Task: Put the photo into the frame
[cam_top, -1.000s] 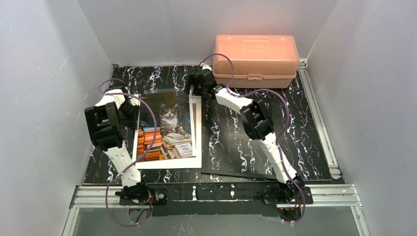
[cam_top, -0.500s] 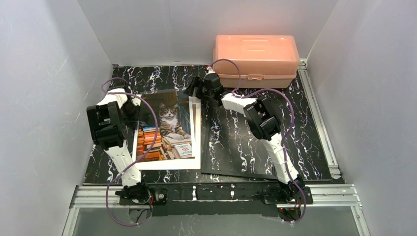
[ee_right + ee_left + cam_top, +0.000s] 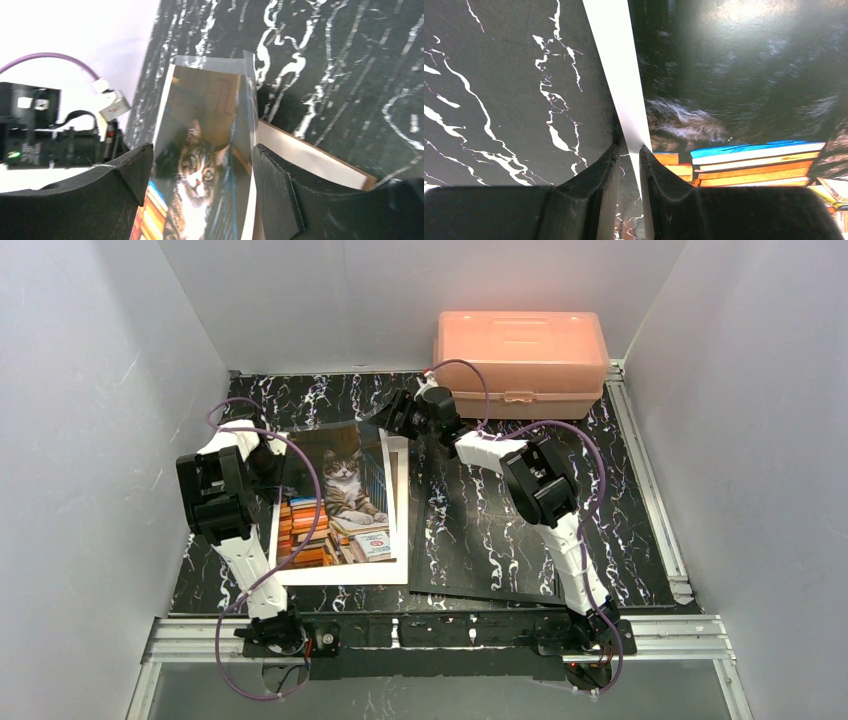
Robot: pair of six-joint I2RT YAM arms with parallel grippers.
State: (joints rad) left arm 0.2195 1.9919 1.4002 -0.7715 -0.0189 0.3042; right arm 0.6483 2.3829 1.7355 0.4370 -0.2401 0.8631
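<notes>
Left wrist view: left gripper (image 3: 628, 147) pressed nearly together on the white left border of the photo (image 3: 616, 65), pinching a thin edge that runs up between the pads, just above the marble tabletop (image 3: 499, 100).
Left-side risk: holds only a narrow strip of border; likely to slip free or crease the paper if dragged sideways toward the frame (image 3: 480, 530), judging by how little paper sits between the pads.
Photo position: picture-up, left of centre in the top external view, with the cat and stacked books showing; not in the frame yet; far part looks darker and glossy, cause unclear.
Right wrist view: right gripper (image 3: 200, 150) spread wide, one finger on each side of the photo's far right corner; contact with the paper not clear.
Right-side risk: closing on a bare corner could dog-ear it; two arms pulling unevenly could buckle or tear the sheet.
Beside the right finger: backing board (image 3: 320, 162), pale face with a brown edge; could be caught along with the photo if the jaws close off-centre.
Under the right arm: frame lying flat, dark and reflective, just right of the photo; could catch the photo's corner on its rim if the sheet arrives tilted.
Far edge: pink plastic box (image 3: 520, 345), apart from the work; purple cable loops close to it, so a snag is possible but unlikely.
</notes>
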